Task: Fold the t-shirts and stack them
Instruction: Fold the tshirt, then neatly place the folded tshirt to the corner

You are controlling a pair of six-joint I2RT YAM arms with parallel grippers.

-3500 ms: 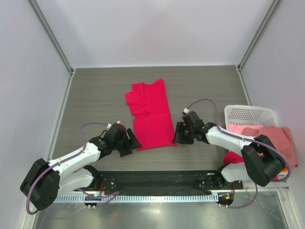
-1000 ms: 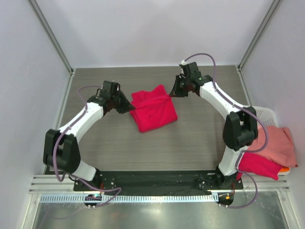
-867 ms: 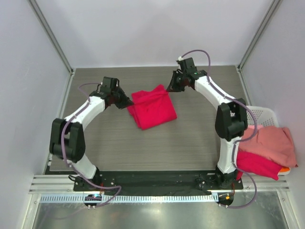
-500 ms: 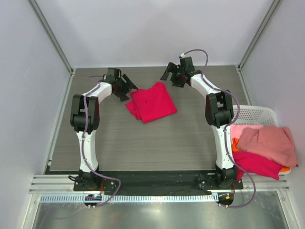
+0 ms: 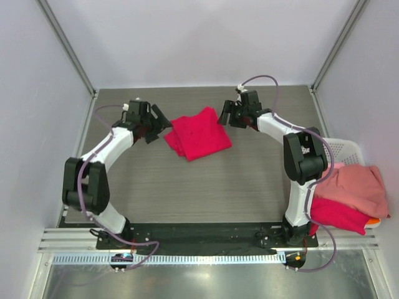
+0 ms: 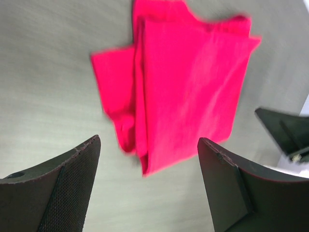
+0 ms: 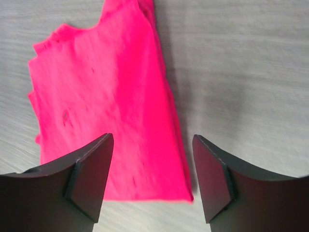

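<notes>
One folded crimson t-shirt lies between left hand and right hand, both spread apart.

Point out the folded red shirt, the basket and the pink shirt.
folded red shirt (image 5: 198, 134), top view, middle of the cloth.
basket (image 5: 346, 151), top view, perforated wall.
pink shirt (image 5: 355, 187), top view, middle of the heap.

We are looking at a white perforated basket sitting at the right edge. It is resting on a grey wood-grain table, which is lying between pale walls.
</notes>
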